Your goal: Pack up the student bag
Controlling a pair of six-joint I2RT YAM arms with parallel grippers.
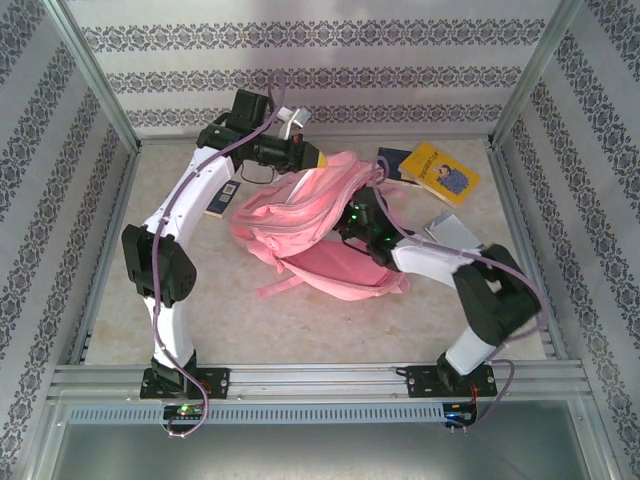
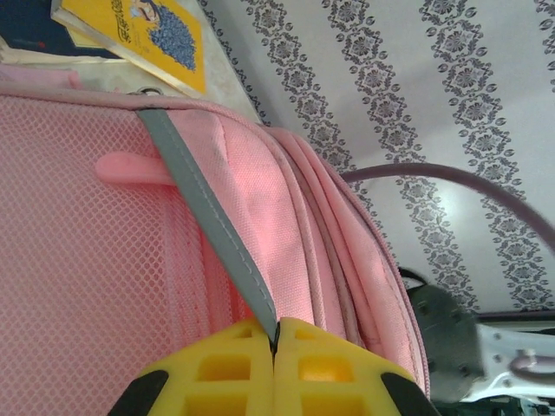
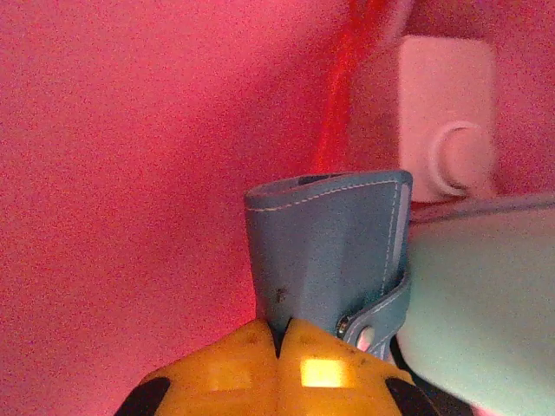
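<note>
Inside student bag [image 1: 300, 215], right end effector [image 3: 279, 334] grips blue case [image 3: 325, 251]; left end effector [image 2: 275, 334] clamps edge strap [image 2: 195, 195].

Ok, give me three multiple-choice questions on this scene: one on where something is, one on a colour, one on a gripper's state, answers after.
1. Where is the yellow book?
A) on the table, beyond the student bag
B) inside a pocket
C) in a gripper

2. What colour is the case held by the right gripper?
A) green
B) blue
C) black

3. The left gripper is:
A) open over the table
B) shut on the book
C) shut on the bag's grey strap

Answers:
1 A, the top view shows it flat on the table past the bag.
2 B, the right wrist view shows a blue case in the grip.
3 C, the left wrist view shows it pinching the strap.
</note>
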